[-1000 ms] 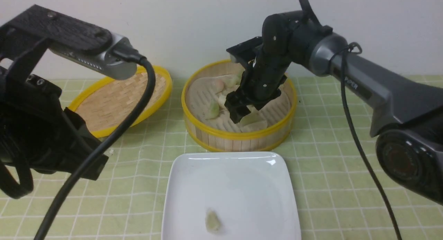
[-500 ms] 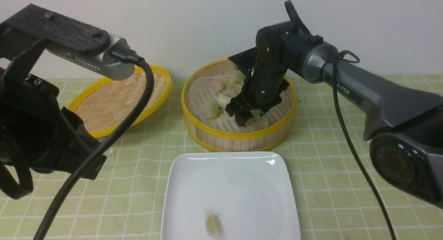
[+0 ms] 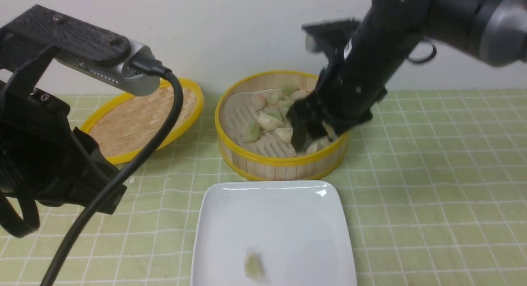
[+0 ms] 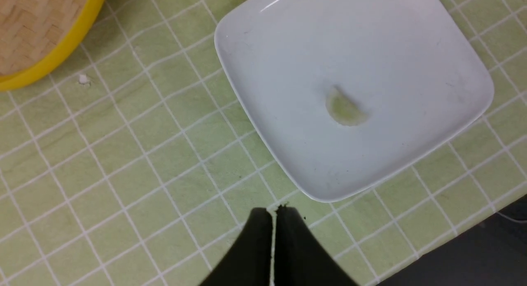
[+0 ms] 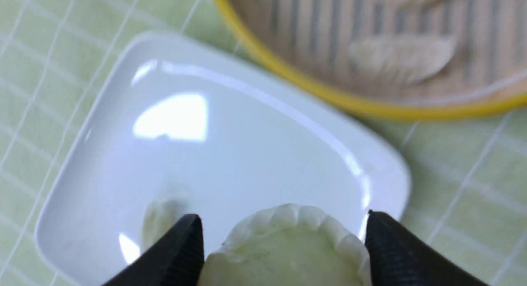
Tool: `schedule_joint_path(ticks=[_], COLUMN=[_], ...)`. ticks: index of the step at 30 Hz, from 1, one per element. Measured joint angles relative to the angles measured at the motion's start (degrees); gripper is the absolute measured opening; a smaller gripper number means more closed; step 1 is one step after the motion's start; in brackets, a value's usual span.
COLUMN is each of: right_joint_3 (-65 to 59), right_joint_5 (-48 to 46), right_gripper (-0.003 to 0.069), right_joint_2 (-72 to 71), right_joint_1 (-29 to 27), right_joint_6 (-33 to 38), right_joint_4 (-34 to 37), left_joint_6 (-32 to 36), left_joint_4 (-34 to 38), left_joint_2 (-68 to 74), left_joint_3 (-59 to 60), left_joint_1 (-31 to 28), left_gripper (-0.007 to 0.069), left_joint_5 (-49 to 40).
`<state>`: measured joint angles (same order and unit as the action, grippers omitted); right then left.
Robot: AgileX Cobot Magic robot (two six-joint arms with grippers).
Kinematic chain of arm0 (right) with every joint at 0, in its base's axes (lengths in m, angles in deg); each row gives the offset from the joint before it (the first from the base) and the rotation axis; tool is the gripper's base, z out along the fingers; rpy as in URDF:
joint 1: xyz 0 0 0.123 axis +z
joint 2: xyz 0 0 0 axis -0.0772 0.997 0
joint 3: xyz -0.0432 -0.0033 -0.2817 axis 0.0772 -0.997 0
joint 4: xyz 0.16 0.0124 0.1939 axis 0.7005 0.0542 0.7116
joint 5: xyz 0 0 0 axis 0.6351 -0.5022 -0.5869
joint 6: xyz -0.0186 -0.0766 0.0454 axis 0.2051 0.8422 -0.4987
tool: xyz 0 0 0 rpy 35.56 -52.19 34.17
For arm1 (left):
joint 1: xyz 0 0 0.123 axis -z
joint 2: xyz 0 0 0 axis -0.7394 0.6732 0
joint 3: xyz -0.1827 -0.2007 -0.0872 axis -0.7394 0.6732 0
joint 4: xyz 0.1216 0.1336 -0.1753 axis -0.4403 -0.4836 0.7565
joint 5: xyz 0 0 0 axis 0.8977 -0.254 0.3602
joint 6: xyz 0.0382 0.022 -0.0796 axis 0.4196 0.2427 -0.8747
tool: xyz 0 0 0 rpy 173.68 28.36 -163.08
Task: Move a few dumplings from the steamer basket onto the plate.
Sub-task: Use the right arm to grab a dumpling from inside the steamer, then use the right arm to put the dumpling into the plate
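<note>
Over the steamer basket (image 3: 280, 164), my right gripper (image 3: 306, 133) is blurred in front view; only its wrist view shows a pale dumpling (image 5: 288, 253) pinched between its fingers. My left gripper (image 4: 272, 214), closed, hovers beside the plate (image 4: 288, 51), which bears one green dumpling (image 4: 345, 109).

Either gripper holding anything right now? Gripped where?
Right gripper holds a pale dumpling, clamped at its two ends, pleated edge pointing outward. Left gripper is shut on nothing.

Your right tool (image 5: 282, 218) gripped a pale dumpling (image 5: 288, 253) between both fingers; beyond it the plate (image 5: 247, 154) carried a second dumpling (image 5: 162, 214), and the steamer basket (image 5: 329, 100) just beside held a blurred third dumpling (image 5: 401, 57).
</note>
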<state>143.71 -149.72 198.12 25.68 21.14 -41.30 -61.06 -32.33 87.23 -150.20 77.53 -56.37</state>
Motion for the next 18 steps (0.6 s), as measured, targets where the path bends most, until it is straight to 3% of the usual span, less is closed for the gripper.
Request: schedule_joint_path(ticks=[4,8,10,14,18], right_joint_3=[-9.45,-10.03,-9.51,-6.39,-5.22], right_joint_5=[6.1,8.29,7.81,3.38,0.86], right_gripper=[0.0454,0.0454,0.0484,0.0623,0.0651], right_joint_2=[2.2,3.96,3.96,3.35,-0.61], right_joint_1=[3.69,5.09,5.16,5.16,5.16], right_joint_6=[0.82,1.22,1.22,0.38,-0.65], right_joint_4=[1.4,2.16,2.25,0.52,-0.99], left_joint_6=[0.15,0.16,0.21,0.35,0.4], left_joint_4=[0.0,0.0,0.0,0.0,0.0], left_joint_2=[0.0,0.0,0.0,0.0,0.0], left_joint_3=[0.0,0.0,0.0,0.0,0.0], left_joint_1=[0.0,0.0,0.0,0.0,0.0], left_gripper=[-0.0006,-0.0006,-0.0006,-0.0006,-0.0006], left_joint_5=[0.0,0.0,0.0,0.0,0.0])
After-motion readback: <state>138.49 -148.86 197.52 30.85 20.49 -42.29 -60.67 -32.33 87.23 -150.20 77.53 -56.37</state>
